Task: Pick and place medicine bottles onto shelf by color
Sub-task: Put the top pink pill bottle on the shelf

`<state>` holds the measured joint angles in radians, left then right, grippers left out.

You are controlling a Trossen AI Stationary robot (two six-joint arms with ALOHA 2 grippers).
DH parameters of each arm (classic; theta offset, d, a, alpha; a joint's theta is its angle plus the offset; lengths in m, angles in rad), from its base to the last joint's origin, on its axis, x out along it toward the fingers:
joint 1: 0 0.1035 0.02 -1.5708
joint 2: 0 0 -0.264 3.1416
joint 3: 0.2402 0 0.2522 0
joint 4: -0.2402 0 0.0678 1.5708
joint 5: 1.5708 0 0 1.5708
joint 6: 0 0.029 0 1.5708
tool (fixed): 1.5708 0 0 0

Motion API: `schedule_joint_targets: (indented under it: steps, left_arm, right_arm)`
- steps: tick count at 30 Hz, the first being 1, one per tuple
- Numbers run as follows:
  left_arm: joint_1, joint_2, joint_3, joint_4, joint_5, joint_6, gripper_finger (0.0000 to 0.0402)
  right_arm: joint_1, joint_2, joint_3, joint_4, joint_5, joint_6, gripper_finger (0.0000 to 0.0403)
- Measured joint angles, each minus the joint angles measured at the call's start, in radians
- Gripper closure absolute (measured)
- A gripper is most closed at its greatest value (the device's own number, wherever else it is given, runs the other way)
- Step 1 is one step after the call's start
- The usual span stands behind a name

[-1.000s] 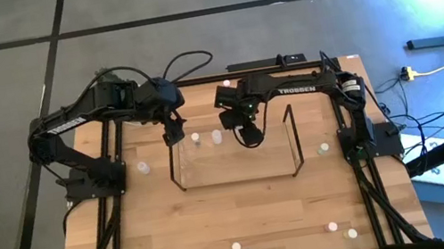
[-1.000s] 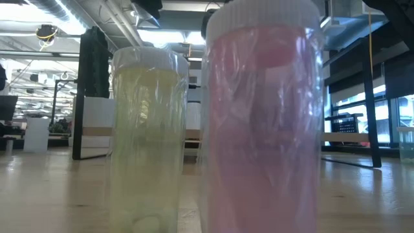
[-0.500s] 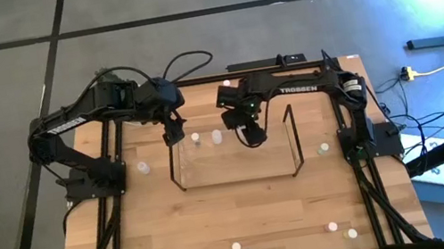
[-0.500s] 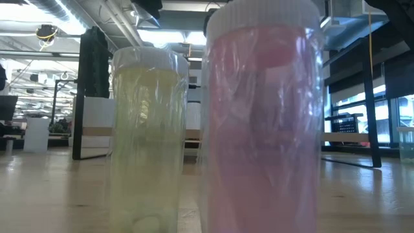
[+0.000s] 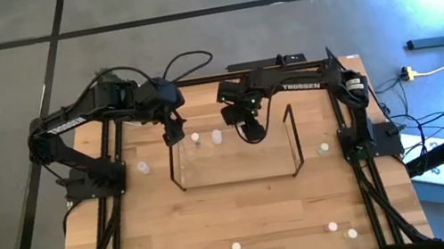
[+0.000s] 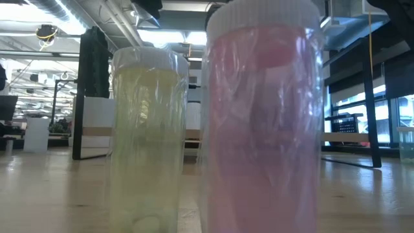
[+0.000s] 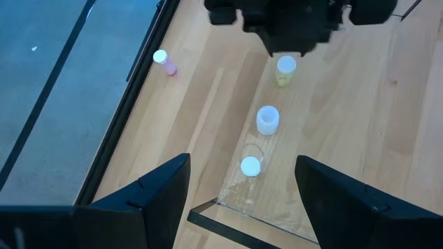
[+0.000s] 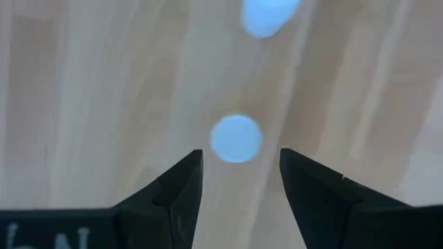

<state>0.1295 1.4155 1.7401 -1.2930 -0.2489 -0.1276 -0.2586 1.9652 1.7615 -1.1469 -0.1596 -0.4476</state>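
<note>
The shelf (image 5: 232, 154), a clear rack with a dark wire frame, stands mid-table. Three medicine bottles stand in a row on its far left part: a white-capped one (image 7: 250, 166), a whitish one (image 7: 268, 119) and a yellowish one (image 7: 285, 69). My right gripper (image 5: 250, 131) hangs open, pointing down, just above the yellowish bottle's cap (image 8: 236, 138), its fingers apart from it. My left gripper (image 7: 242, 183) is open with nothing between its fingers, above the shelf's far left corner.
Loose bottles stand around the table: a pink one (image 7: 164, 61) by the far edge, one left of the shelf (image 5: 143, 167), one right of it (image 5: 324, 148), and several along the near edge, among them a yellowish (image 6: 149, 136) and a pink one (image 6: 262, 116).
</note>
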Motion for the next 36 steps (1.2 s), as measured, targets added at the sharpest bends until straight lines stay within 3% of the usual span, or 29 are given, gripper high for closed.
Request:
schedule_joint_targets:
  steps: [13, 24, 36]
  left_arm:
    - [0.000, 0.000, 0.000, 0.000, 0.000, -0.003, 0.0147]
    - [0.003, 0.000, 0.000, 0.040, -0.002, -0.004, 0.0147]
    - [0.003, 0.000, 0.000, 0.057, -0.022, -0.051, 0.0147]
  right_arm:
    - [-0.178, -0.003, 0.121, 0.106, 0.008, 0.228, 0.0208]
    - [-0.287, 0.041, 0.117, 0.230, 0.041, 0.707, 0.0208]
    - [-0.311, 0.145, 0.116, 0.274, 0.139, 0.678, 0.0208]
